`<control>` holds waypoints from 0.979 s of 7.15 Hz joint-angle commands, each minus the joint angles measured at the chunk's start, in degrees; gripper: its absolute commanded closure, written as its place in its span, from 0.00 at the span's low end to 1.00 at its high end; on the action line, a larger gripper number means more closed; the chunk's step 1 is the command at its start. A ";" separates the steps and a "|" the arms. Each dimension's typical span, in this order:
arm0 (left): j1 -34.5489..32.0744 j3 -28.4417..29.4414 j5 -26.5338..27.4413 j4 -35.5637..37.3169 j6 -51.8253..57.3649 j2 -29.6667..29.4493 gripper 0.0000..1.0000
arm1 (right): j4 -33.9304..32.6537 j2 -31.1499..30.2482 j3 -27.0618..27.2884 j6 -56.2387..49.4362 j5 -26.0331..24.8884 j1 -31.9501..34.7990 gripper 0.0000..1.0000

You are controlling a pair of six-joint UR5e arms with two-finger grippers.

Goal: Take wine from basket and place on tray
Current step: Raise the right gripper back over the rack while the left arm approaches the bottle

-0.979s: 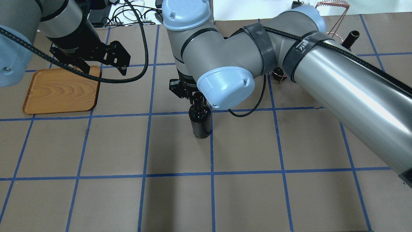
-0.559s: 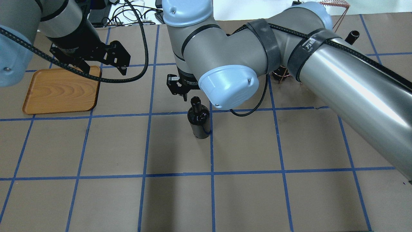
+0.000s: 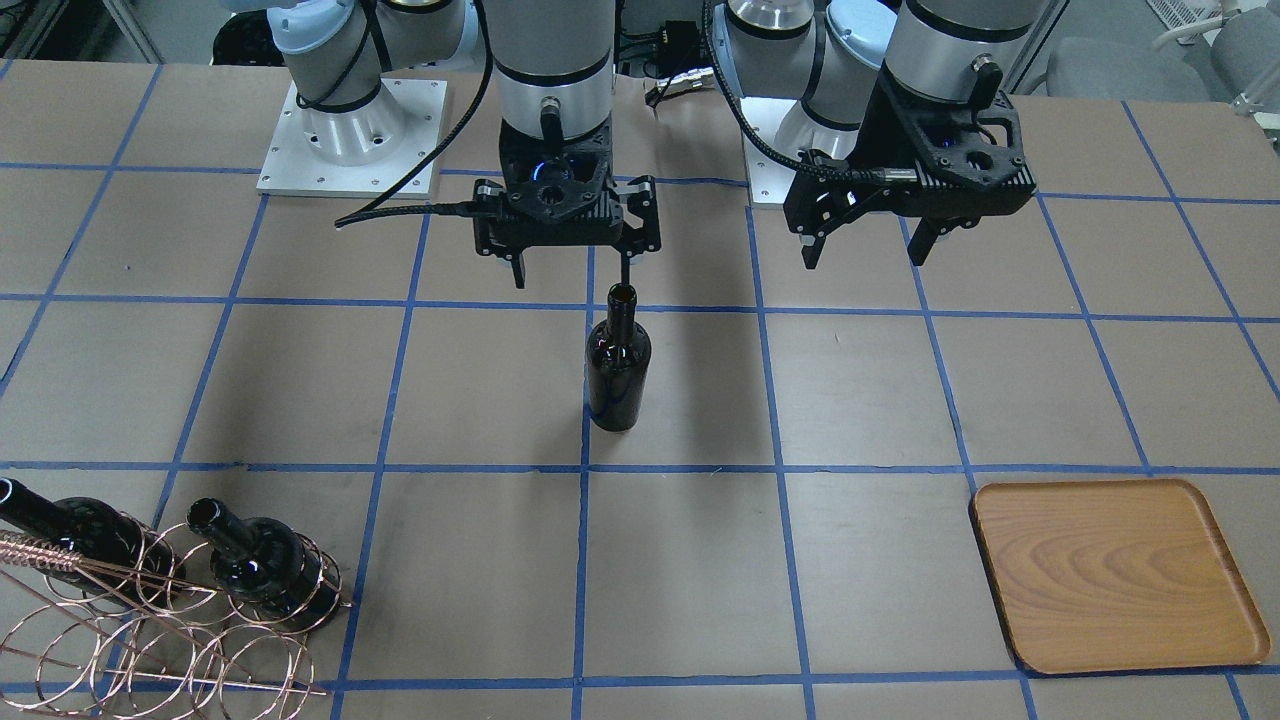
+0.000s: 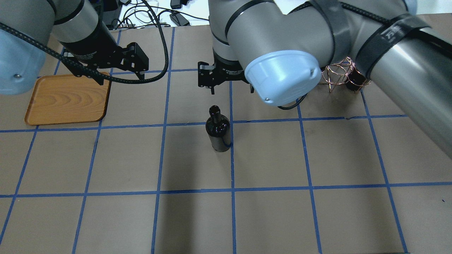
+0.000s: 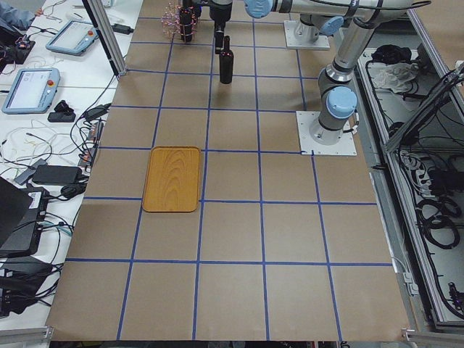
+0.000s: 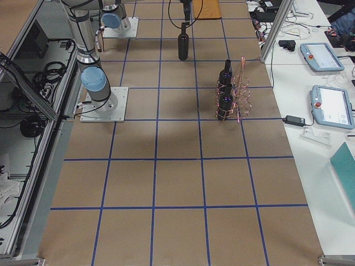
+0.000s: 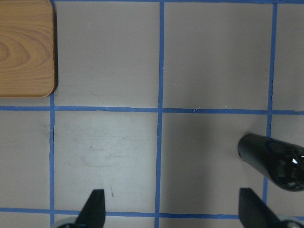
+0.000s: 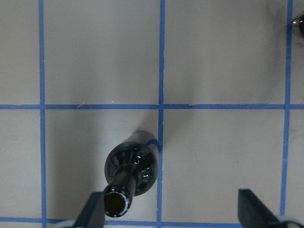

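Note:
One wine bottle (image 3: 617, 365) stands upright and free on the table's middle; it also shows in the overhead view (image 4: 218, 131) and the right wrist view (image 8: 130, 171). My right gripper (image 3: 570, 272) hangs open above and just behind its mouth, not touching it; in the overhead view the right gripper (image 4: 232, 90) sits beyond the bottle. My left gripper (image 3: 865, 250) is open and empty, and in the overhead view the left gripper (image 4: 123, 78) hovers by the tray's far corner. The wooden tray (image 4: 67, 98) is bare. The copper wire basket (image 3: 150, 620) holds two more bottles.
The brown table (image 3: 300, 380) carries a grid of blue tape lines. The left wrist view shows the tray's corner (image 7: 26, 47) and the bottle's base (image 7: 275, 161) at its right edge. Cables and operator tablets lie beyond the table's ends.
My right gripper let go of the bottle's neck, opened, and rose up and back from it. The bottle stays upright where it stood. My left gripper shifted slightly.

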 commanded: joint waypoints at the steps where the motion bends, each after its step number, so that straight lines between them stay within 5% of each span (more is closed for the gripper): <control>1: -4.64 0.01 0.07 0.00 -5.36 -0.12 0.00 | 1.78 -2.48 -0.21 -9.38 1.89 -9.15 0.00; 4: -15.61 0.01 -0.01 1.92 -13.72 -1.61 0.00 | 8.79 -5.82 -0.21 -18.82 1.47 -22.25 0.00; 7: -21.26 -0.17 -0.36 7.03 -21.29 -8.19 0.00 | 9.78 -7.24 -0.03 -19.44 0.05 -24.14 0.00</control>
